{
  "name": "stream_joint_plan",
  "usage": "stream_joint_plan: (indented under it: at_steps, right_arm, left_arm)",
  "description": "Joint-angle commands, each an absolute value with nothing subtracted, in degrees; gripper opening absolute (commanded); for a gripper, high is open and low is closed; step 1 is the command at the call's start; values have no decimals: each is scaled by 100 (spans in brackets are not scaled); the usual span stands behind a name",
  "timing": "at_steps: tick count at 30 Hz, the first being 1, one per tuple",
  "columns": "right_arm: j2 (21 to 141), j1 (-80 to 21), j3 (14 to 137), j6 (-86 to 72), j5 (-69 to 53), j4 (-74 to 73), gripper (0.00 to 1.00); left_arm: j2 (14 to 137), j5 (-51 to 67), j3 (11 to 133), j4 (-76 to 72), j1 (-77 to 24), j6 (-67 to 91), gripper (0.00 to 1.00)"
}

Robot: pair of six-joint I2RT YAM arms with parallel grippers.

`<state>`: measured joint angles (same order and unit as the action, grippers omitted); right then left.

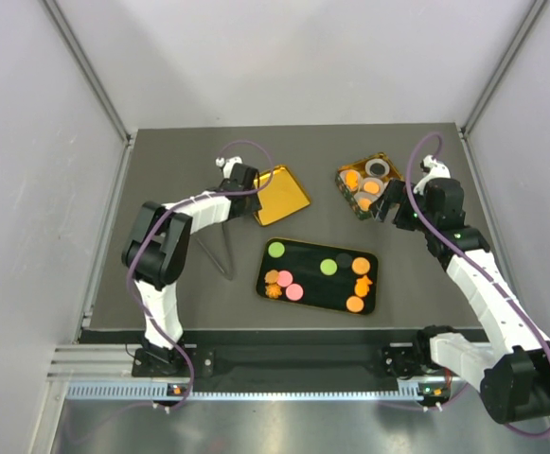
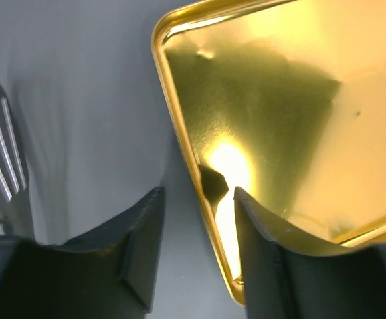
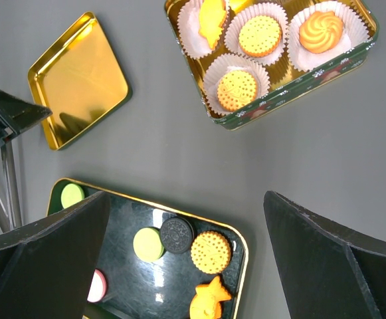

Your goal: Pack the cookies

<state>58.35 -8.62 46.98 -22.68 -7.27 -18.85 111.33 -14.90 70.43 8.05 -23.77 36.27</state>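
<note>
— What sort of place do you work in?
— A robotics lab cell. Pale blank panels (image 1: 28, 189) close me in on three sides, held by metal struts (image 1: 90, 71).
— And what else tells you so?
— My left arm (image 1: 166, 251) and right arm (image 1: 487, 288) are bolted to a slotted aluminium rail (image 1: 284, 389) at the near edge of a matt grey surface (image 1: 170, 170), purple cables (image 1: 247, 143) looping along them.

Gold square tray (image 1: 284, 197) on grey table (image 1: 161, 284), metal tongs (image 2: 6, 159) beside it, white paper cups (image 3: 304, 60) in green tin (image 3: 292, 90)
</note>
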Motion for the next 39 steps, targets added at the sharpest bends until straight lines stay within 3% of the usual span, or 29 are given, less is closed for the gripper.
stream_joint_plan:
  at_steps: [1,6,7,13,27,30,39]
  right_arm:
    - [5748,-932,4860,-2268,-756,-1644,100]
    - [5774,-932,4904,-2250,-686,-1687,99]
    - [5783,-932,4913,-2250,-686,-1696,100]
    - [5976,-1045,5053,-2259,-615,-1740,100]
    - [8154,-2083,6388,-2241,-105,-1415,99]
    - [8814,-2083,6846,-2145,-228,-1424,94]
    - [10186,-2074,7971,-2285,-1739,-1318,89]
  left_arm:
    - [11267,-1635,7330,624,-2382,3472,47]
    - [11469,-1495,7418,607,-2382,3454,35]
    - [11505,-1459,7435,615,-2382,3445,26]
    - [11566,-1284,7558,624,-2382,3331,0]
    - [10442,-589,6908,79,-2391,3471,0]
    - [10178,-598,6803,53,-2408,3472,0]
    - [9598,-396,6460,-219,-2601,3603,0]
